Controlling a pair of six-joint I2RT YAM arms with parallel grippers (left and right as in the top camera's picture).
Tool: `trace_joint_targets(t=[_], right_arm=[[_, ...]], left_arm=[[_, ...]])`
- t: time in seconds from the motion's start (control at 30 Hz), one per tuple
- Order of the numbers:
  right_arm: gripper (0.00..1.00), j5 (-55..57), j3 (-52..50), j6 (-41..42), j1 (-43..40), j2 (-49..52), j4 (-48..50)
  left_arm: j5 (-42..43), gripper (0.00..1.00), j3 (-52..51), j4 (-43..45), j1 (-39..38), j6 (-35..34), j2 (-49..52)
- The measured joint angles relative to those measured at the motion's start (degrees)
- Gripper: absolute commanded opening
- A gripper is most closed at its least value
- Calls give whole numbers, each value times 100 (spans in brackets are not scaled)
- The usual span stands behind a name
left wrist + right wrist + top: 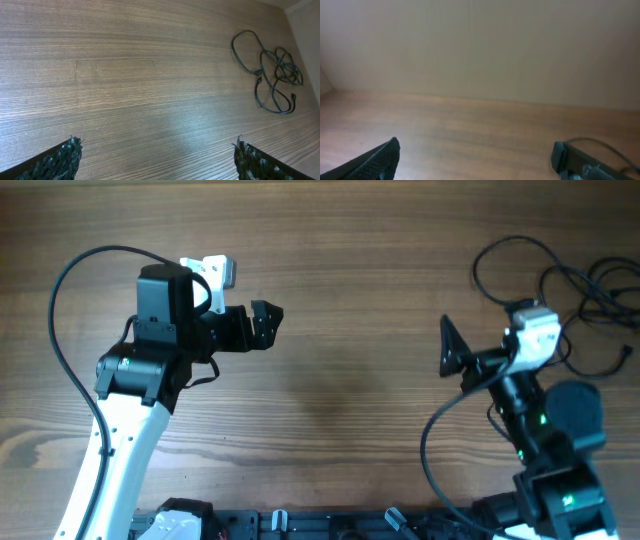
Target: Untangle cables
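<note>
The left arm (pixel 125 440) has a long white link below boxy black joint housings. The right arm (pixel 560 450) is mostly black, with small shiny screws glinting on it. Each wrist carries a white camera block (pixel 215 272) and trails a thick black cable (pixel 62 330). The left gripper (pixel 157 150) and right gripper (pixel 475 155) have black fingers (pixel 62 160) with a rough, ridged texture.

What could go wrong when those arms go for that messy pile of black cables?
The cables lie in overlapping loops, so tugging one strand might tighten the tangle. They sit right beside the right arm, where its own thicker wire could snag them. The left gripper, open, is far off across the table and may not reach.
</note>
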Motion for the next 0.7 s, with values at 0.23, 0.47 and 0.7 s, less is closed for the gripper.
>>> trace_joint_targets(t=[0.23, 0.47, 0.7], right_arm=[[100, -17, -1779, -39, -26, -1499, 1364], [100, -20, -2855, -17, -26, -2461, 1860], [100, -20, -3480, 92, -26, -3093, 1749]], left_arm=[[2, 100, 0, 2, 0, 0, 0], [0, 100, 0, -4, 0, 0, 0], [0, 100, 0, -2, 0, 0, 0]])
